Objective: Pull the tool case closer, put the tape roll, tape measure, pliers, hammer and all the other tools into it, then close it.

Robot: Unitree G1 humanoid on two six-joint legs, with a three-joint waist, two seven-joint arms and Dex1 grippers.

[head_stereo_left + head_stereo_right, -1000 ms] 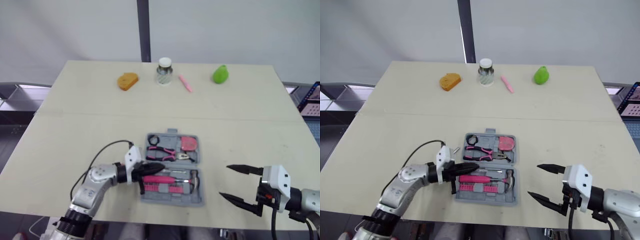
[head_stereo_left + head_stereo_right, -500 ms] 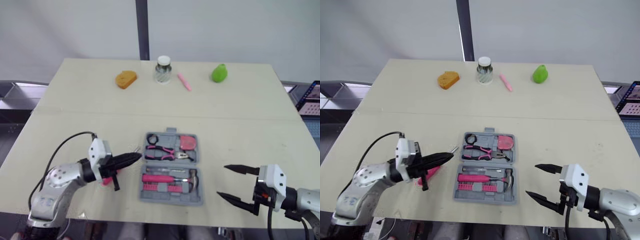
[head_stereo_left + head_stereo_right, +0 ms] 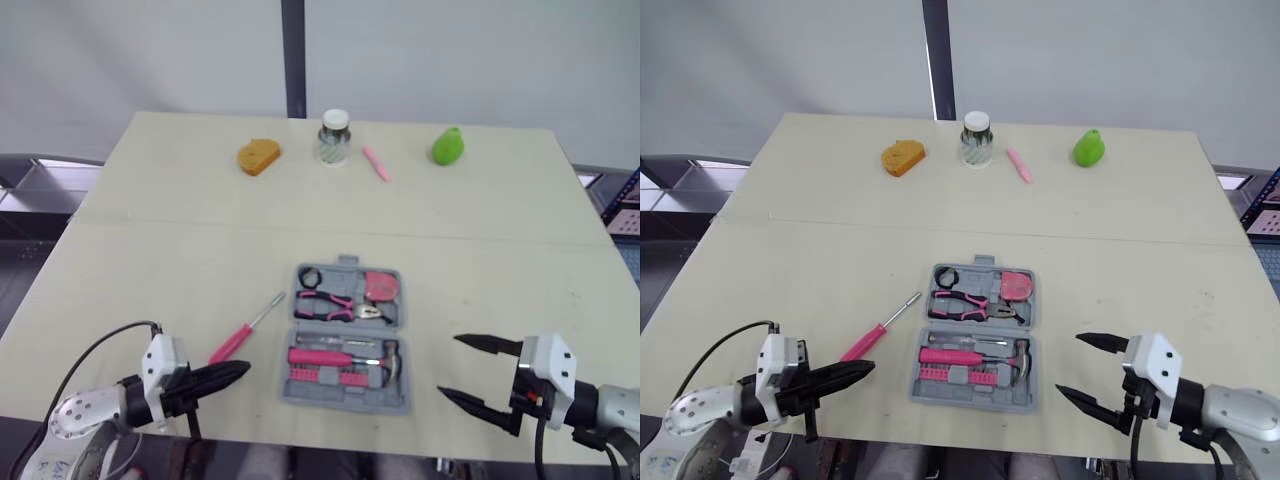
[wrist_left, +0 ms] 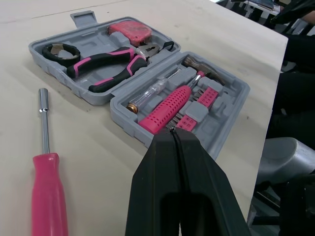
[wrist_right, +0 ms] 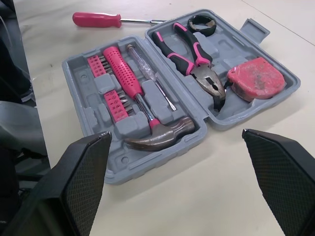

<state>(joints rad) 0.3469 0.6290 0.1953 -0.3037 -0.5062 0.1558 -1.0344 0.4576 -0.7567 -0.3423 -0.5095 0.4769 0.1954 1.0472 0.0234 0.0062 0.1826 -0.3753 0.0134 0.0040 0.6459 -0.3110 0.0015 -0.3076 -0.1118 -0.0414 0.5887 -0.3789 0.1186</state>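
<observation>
While going for the pink screwdriver (image 3: 243,331), lying loose on the tabletop (image 3: 150,250) just left of the tool case (image 3: 340,400) w/ shaft tip near the case's left wall and handle toward the front edge, spread the L end effector (image 3: 240,371) first: pressed together right now, empty, low near the front edge, just beside the handle end, not touching as far as visible. Come in along the tabletop, straddle the handle across its width approx. mid-length, not the thin metal shaft (prob. slips or rolls). Close firmly, lift just clear, carry over the case's near half. Contents by the look of the trays: tape roll (image 3: 309,279), pliers (image 3: 330,300) and tape measure (image 3: 378,287) seated in the far half; hammer (image 3: 390,358), pink perforated handle (image 3: 318,357), slim tester (image 3: 345,343) and bit rows (image 3: 325,377) in the near half. No obvious empty recess for the screwdriver, so check before lowering. Lay flat, parallel w/ the other long tools, let go only once down in a recess; otherwise risks jamming the close. R end effector (image 3: 448,366): spread wide, empty, hovering just right of the case beside the hammer end; use as a brace vs. sliding if req'd, then for folding one half over the other. Skip further pulling: case prob. near enough to the front edge already.
</observation>
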